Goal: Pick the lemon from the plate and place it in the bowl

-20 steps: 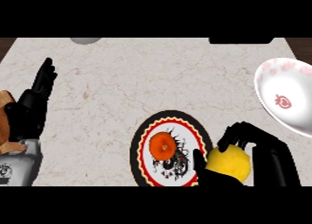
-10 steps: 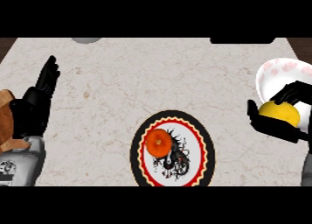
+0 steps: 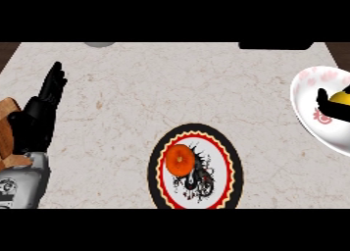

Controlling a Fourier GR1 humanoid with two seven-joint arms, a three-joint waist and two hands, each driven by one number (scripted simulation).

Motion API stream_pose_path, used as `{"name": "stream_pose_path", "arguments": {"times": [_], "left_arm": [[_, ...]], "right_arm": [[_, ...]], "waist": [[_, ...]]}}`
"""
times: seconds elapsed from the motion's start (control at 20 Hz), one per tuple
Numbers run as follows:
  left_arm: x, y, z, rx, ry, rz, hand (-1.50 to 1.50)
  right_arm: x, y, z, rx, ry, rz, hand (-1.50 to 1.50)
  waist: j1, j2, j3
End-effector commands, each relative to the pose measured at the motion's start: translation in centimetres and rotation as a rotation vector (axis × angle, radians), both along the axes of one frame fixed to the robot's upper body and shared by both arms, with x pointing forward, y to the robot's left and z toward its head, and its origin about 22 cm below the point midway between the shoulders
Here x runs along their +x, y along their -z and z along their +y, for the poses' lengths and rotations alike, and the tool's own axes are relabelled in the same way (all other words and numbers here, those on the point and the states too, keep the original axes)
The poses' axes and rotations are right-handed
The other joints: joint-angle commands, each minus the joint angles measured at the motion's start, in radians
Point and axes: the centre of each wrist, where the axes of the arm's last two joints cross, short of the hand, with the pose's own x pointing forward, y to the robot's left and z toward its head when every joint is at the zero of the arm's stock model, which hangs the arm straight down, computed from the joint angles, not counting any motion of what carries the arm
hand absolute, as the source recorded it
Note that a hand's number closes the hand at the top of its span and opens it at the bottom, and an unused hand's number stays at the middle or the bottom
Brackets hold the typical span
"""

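The yellow lemon (image 3: 346,96) is at the right edge of the head view, over the white bowl with red marks (image 3: 318,122). My right hand (image 3: 335,110) is curled round the lemon from below, and much of the hand is cut off by the view's edge. The round plate (image 3: 195,166) with a black, red and yellow rim lies on the counter near the front middle, and an orange fruit (image 3: 181,160) rests on it. My left hand (image 3: 38,112) rests open at the left, fingers pointing up, far from the plate.
A wooden board (image 3: 2,122) shows at the left edge behind my left forearm. A dark object (image 3: 276,45) and a grey round thing (image 3: 98,44) sit at the counter's far edge. Marble counter stretches between plate and bowl.
My right hand carried the lemon from beside the plate up and to the right, and now holds it over the bowl. The left hand stayed still.
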Motion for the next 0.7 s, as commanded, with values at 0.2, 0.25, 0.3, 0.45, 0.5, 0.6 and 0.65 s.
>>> {"name": "stream_pose_path", "arguments": {"times": [0.2, 0.25, 0.3, 0.45, 0.5, 0.6, 0.65], "left_arm": [[-0.1, -0.3, -0.5, -0.011, 0.034, 0.009, 0.0], [-0.8, 2.1, 0.2, 0.007, 0.025, 0.0, 0.0], [-0.5, 0.2, -0.1, -0.003, 0.051, 0.009, 0.0], [0.4, 0.1, -1.9, -0.017, 0.029, -0.002, 0.0], [1.2, -0.3, -1.5, -0.004, 0.019, -0.008, 0.0], [0.2, 0.7, -2.0, -0.002, 0.025, -0.006, 0.0], [0.1, 0.3, -1.9, -0.003, 0.048, -0.003, 0.0]], "right_arm": [[4.3, 3.4, -5.2, -0.087, 0.12, 0.046, 1.5], [3.8, 4.6, -6.1, -0.083, 0.12, 0.054, 1.5], [3.3, 5.3, -7.0, 0.01, 0.098, 0.037, 1.5], [4.4, 6.4, -6.2, 0.113, 0.068, 0.148, -1.5], [3.8, 5.0, -8.7, 0.14, 0.032, 0.135, -1.5], [4.3, 5.8, -8.1, 0.207, -0.003, 0.12, -1.5], [4.6, 6.5, -7.3, 0.216, -0.015, 0.095, -1.5]], "waist": [[0.019, 0.005, 0.001], [0.024, 0.009, 0.001], [0.024, 0.008, 0.003], [0.024, 0.01, 0.003], [0.019, 0.013, 0.004], [0.027, 0.011, 0.004], [0.036, 0.014, 0.004]]}}
